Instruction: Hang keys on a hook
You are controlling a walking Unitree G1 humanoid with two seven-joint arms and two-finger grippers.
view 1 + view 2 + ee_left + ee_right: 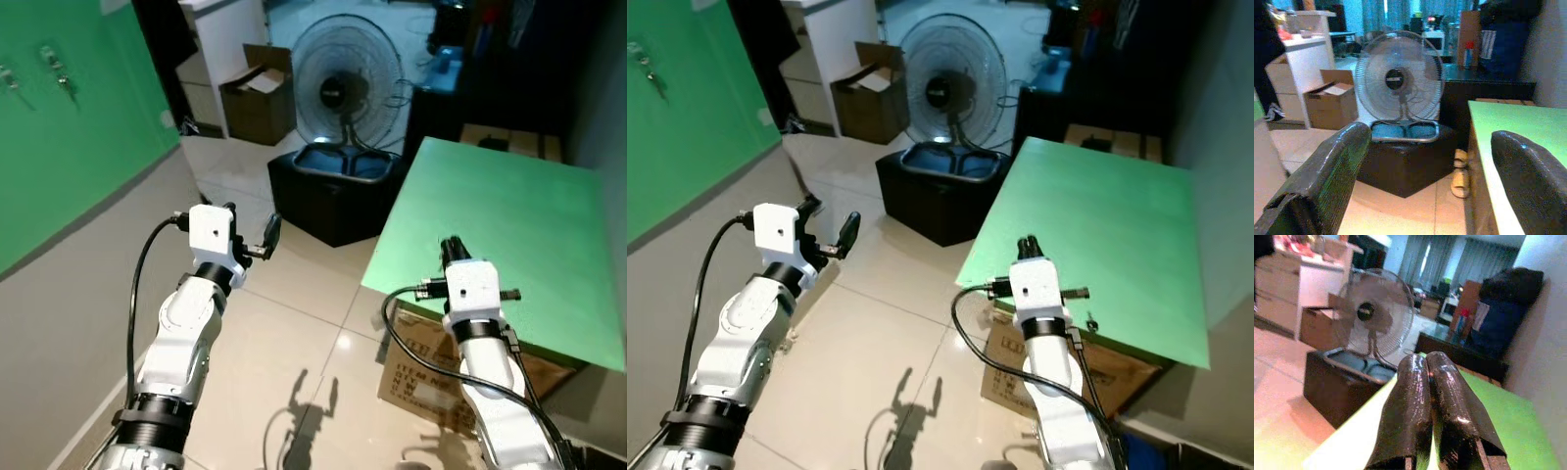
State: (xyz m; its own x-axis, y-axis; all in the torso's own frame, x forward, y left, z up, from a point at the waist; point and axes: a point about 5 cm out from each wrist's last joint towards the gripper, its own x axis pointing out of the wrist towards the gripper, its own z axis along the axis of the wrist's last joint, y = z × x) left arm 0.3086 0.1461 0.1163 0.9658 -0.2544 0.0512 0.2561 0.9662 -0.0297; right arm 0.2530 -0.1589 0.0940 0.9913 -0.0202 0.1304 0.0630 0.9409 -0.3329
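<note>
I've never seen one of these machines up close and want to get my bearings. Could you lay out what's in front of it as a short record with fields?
Left gripper: black two-fingered left gripper, fingers open, raised over the pale tiled floor
Right gripper: black two-fingered right gripper, fingers shut, holding nothing, above the near edge of the green-topped table
Ahead: round wire-caged fan standing on a black box
Beyond: open brown cardboard box
Robot's left: green wall with small metal keys hanging on it

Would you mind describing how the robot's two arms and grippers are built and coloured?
Both arms are glossy silver-white with black ring joints and boxy white wrist blocks. A black cable loops beside each. The left gripper and right gripper have long black fingers.
</note>
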